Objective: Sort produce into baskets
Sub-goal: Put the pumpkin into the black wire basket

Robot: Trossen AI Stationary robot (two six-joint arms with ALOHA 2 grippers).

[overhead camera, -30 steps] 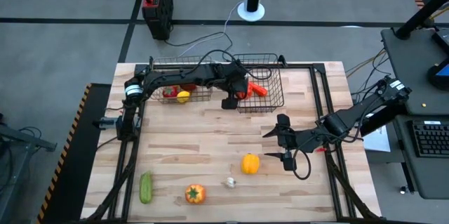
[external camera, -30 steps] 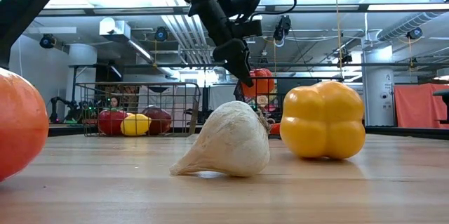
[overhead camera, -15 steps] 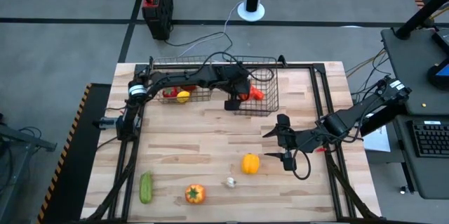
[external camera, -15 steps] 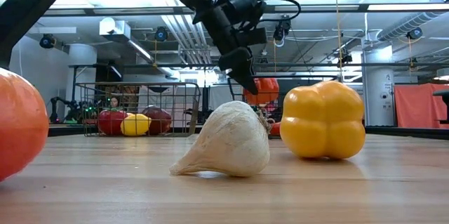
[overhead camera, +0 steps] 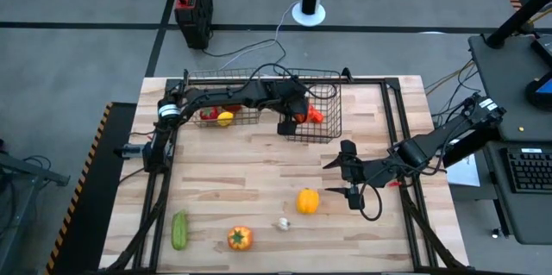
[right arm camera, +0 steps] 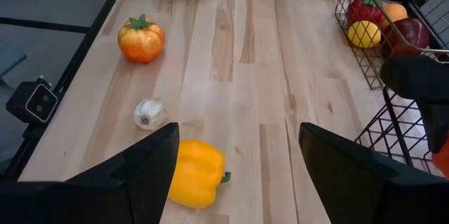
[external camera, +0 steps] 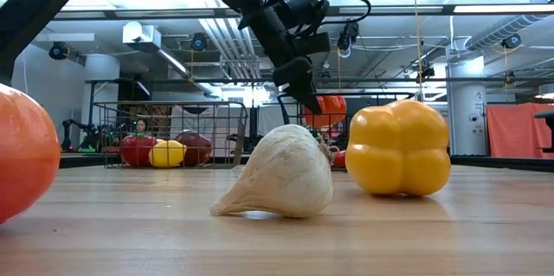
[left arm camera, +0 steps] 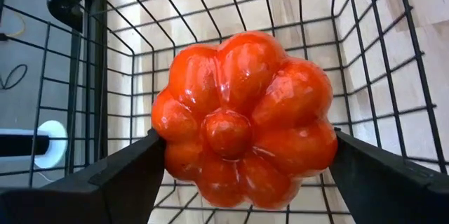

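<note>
My left gripper [overhead camera: 297,116] reaches from the table's left over the right wire basket [overhead camera: 328,128] and is shut on an orange-red lobed pepper [left arm camera: 245,119], which also shows in the low view [external camera: 329,110]. The left wire basket [overhead camera: 244,121] holds red pieces and a lemon [overhead camera: 224,119]. My right gripper [overhead camera: 348,174] is open and empty over the table's right middle. On the bare table lie a yellow pepper [overhead camera: 308,200], white garlic [overhead camera: 282,223], an orange piece with a green stem [overhead camera: 240,238] and a green cucumber [overhead camera: 179,229]. My left gripper pinches the pepper between its two fingers, one on each of two opposite lobed sides [left arm camera: 172,150]. The fingers [external camera: 299,81] slant downward. The pepper is lifted clear, inside the right basket's walls, with the basket's wire floor behind it.
The two baskets stand side by side at the table's far edge. The yellow pepper [right arm camera: 196,175] and garlic [right arm camera: 149,113] lie just to the left of my right gripper [right arm camera: 238,140]. Bare wood lies between the baskets and the loose pieces.
My left gripper has carried the pepper slightly down and toward the table's right, still shut on it. My right gripper has kept still.
</note>
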